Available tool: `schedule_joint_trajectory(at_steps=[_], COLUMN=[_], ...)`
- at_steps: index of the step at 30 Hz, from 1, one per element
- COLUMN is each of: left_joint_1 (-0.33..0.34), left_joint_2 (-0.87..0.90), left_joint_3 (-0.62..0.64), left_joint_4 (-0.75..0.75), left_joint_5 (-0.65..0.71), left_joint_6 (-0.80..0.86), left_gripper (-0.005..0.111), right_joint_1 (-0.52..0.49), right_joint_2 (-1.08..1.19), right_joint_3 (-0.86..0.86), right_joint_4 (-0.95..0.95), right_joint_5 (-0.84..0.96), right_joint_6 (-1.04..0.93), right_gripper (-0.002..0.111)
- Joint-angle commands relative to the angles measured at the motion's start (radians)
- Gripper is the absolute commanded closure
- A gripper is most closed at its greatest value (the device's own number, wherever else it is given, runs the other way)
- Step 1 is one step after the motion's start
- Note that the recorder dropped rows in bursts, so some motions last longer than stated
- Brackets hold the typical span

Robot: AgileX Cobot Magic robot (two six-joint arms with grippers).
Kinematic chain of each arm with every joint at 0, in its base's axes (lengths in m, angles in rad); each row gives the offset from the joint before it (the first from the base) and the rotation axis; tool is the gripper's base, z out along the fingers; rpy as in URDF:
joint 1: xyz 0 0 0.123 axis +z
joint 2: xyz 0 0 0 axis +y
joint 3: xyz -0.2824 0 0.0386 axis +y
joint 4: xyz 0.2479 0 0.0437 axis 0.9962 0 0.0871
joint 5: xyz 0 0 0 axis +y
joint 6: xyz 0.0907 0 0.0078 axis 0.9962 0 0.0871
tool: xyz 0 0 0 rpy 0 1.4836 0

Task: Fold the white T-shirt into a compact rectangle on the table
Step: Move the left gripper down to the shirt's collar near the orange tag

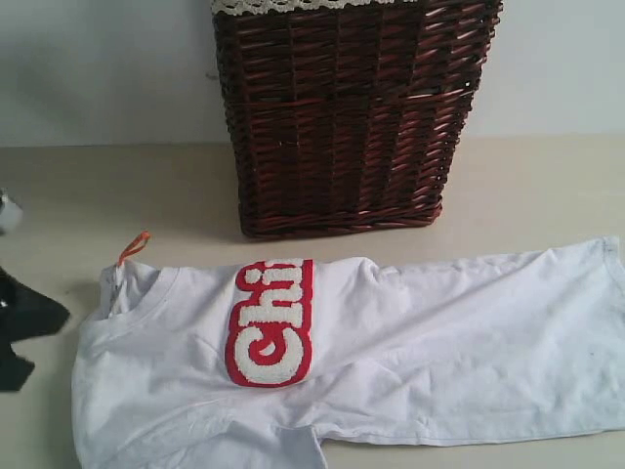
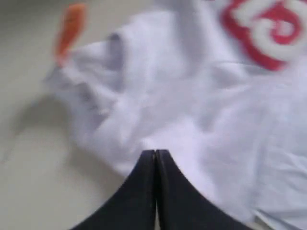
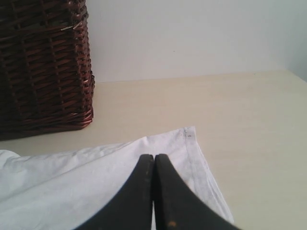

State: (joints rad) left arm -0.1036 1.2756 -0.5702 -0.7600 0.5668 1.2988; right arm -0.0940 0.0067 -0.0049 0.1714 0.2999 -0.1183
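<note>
White T-shirt (image 1: 410,342) spread on table (image 1: 547,186). Left gripper (image 2: 156,154) clenched, empty, over bare table just left of the shoulder. Right gripper (image 3: 154,158) clenched, empty, short of the hem, pointing toward it.

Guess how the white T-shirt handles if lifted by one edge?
Probably floppy: the wrinkled white cotton T-shirt lies in soft creases, so it would likely sag. Pushed across the pale beige table, it would probably bunch. The fuzzy red-outlined lettering may bend less readily.
</note>
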Motion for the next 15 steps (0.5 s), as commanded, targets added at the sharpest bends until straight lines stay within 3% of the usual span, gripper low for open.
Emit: schedule_joint_trajectory(at_steps=[1,5,7,9,15], left_joint_1=[-0.070,-0.096,-0.099,-0.099,-0.100], left_joint_2=[0.094,0.208,0.253,0.287,0.437], left_joint_3=[-0.008,-0.014,-0.035,-0.062,-0.132], left_joint_4=[-0.156,-0.343,-0.482,-0.541,-0.577], left_joint_5=[0.164,-0.147,-0.240,-0.232,-0.128], left_joint_6=[0.399,0.545,0.682,0.792,0.799], left_gripper=[0.107,0.107,0.107,0.107,0.107], right_joint_1=[0.000,0.000,0.000,0.000,0.000], right_joint_2=[-0.007,-0.007,-0.007,-0.007,-0.007], right_joint_3=[0.005,0.005,0.005,0.005,0.005], right_joint_4=[0.006,0.006,0.006,0.006,0.006], right_joint_5=[-0.004,-0.004,-0.004,-0.004,-0.004], right_joint_6=[-0.004,-0.004,-0.004,-0.004,-0.004], right_gripper=[0.108,0.108,0.108,0.108,0.108])
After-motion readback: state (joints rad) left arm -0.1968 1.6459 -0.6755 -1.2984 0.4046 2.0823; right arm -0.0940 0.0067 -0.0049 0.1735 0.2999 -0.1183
